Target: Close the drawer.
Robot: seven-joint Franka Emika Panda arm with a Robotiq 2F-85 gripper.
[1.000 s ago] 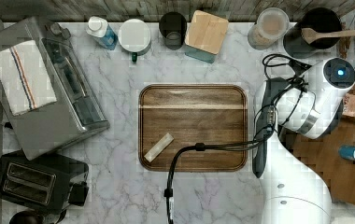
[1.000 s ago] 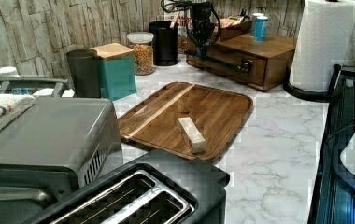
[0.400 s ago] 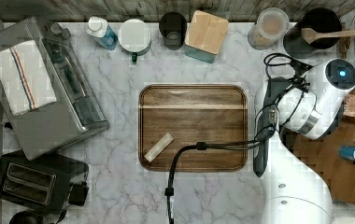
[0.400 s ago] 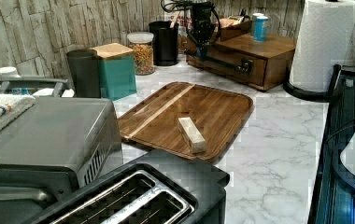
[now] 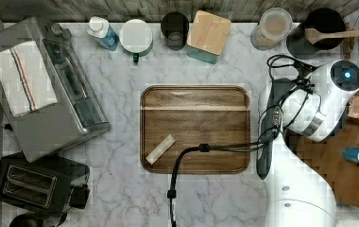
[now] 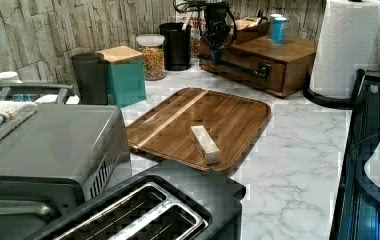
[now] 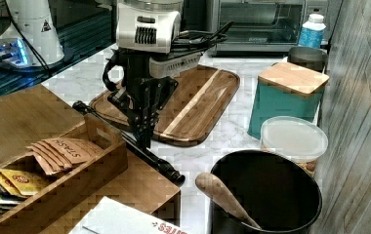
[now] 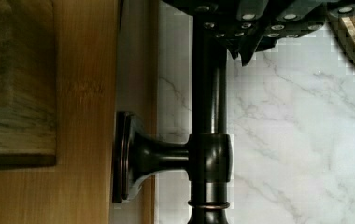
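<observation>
The drawer (image 6: 238, 61) sits pushed in under the unit's flat wooden top (image 6: 278, 47); its front (image 8: 138, 70) lines up with the top's edge. A dark metal bar handle (image 7: 159, 163) runs along the front, also seen in the left view as the handle (image 6: 252, 71) and close up as the handle (image 8: 208, 154). My gripper (image 7: 143, 139) points straight down at this bar, fingers drawn together to a tip. That tip (image 8: 243, 46) rests against the bar's outer side, away from the drawer front. In the left view the gripper (image 6: 217, 52) hangs right in front of the unit.
A dark rounded wooden tray (image 5: 195, 127) holding a small pale block (image 5: 161, 149) lies just beside the unit. An open box of tea bags (image 7: 51, 185) stands on the unit's top. A black pot (image 7: 266, 195), a teal canister (image 7: 286, 97) and a paper towel roll (image 6: 345, 45) stand nearby.
</observation>
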